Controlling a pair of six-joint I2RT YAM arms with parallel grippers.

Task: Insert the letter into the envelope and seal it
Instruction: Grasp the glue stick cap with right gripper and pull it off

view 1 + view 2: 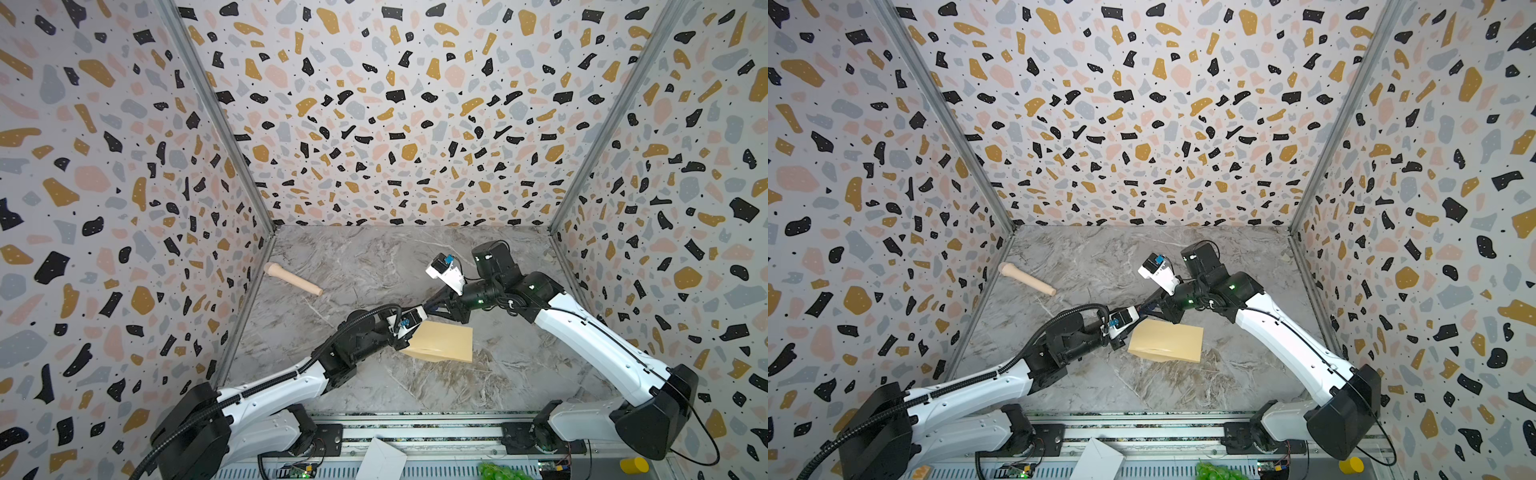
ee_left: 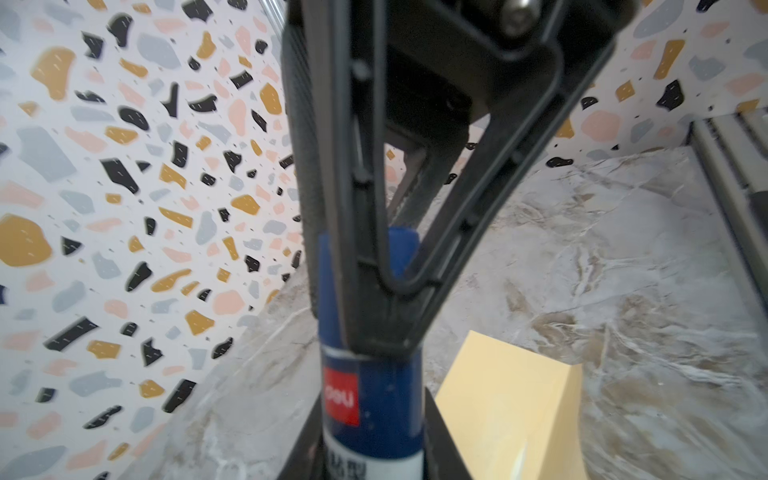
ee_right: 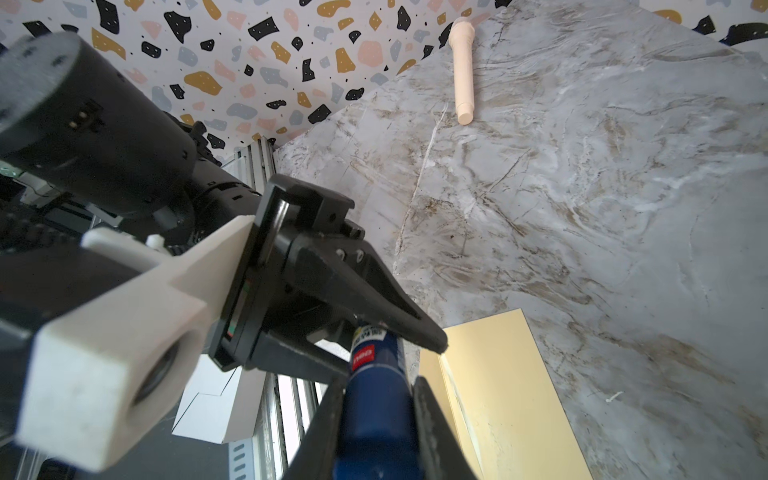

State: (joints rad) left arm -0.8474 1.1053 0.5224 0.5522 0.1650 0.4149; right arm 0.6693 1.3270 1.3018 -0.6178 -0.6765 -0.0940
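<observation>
The tan envelope (image 1: 442, 343) (image 1: 1167, 343) lies on the marble table, below where my two grippers meet. Both wrist views show the envelope (image 2: 507, 407) (image 3: 511, 395) beside the fingers. A blue glue stick (image 2: 386, 386) (image 3: 374, 374) hangs in the air between both grippers. My left gripper (image 1: 415, 319) (image 2: 374, 432) is shut on its labelled body. My right gripper (image 1: 429, 309) (image 3: 376, 419) is shut on its other end, reaching in from the right. The letter is out of view.
A pale wooden peg (image 1: 293, 279) (image 3: 463, 70) lies at the back left near the wall. A white paper piece (image 1: 380, 459) rests on the front rail, with a green object (image 1: 498, 471) and a yellow cylinder (image 1: 633, 465) to its right. Patterned walls close in three sides.
</observation>
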